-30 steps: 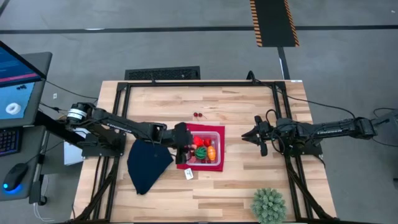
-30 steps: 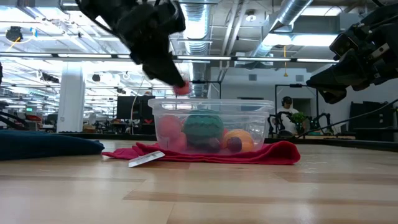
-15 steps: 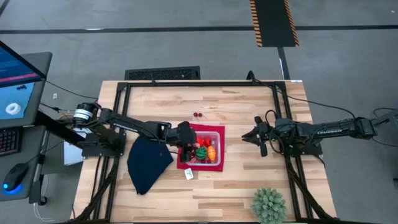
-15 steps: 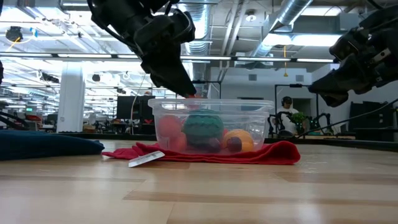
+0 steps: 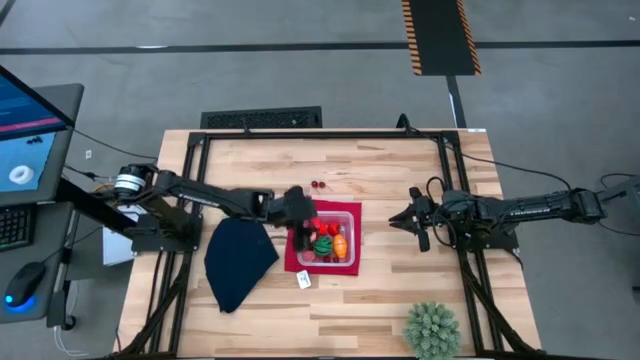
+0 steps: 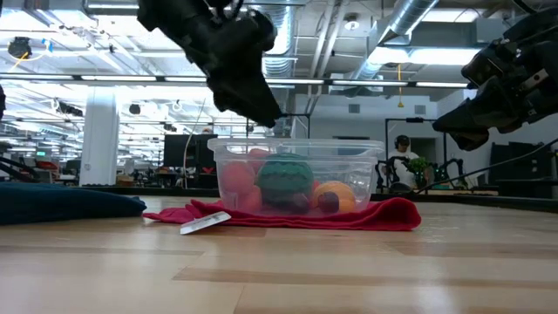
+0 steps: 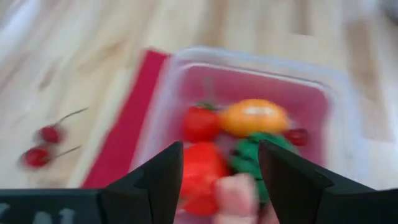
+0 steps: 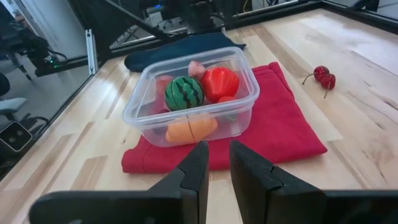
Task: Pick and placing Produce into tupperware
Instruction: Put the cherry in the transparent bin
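Note:
The clear tupperware point(image 5: 350, 215) point(image 8: 186, 118) stands on a flat red mat point(image 8: 273, 134). It holds the produce: a green striped ball point(image 8: 184, 93), red pieces point(image 8: 219, 83), an orange one point(image 8: 189, 129) and a pink one point(image 7: 233, 194). Two dark red cherries point(image 5: 318, 185) point(image 8: 323, 76) lie on the bare wood beyond the mat's far edge. My left gripper point(image 5: 303, 222) point(image 7: 221, 158) hovers open and empty above the container's left part. Off to the right of the mat, my right gripper point(image 5: 398, 220) point(image 8: 214, 163) waits above the table, slightly open.
A dark navy cloth point(image 5: 238, 262) lies left of the mat. A small white tag point(image 5: 304, 280) sits at the mat's near edge. A spiky green plant ball point(image 5: 432, 330) stands near the table's near right corner. Bare wood point(image 5: 400, 170) lies between the container and the right arm.
My left gripper carried a pink piece down to the container's rim and let it go. The piece now lies inside the container. Since then the gripper has drawn a little toward the table's far edge.

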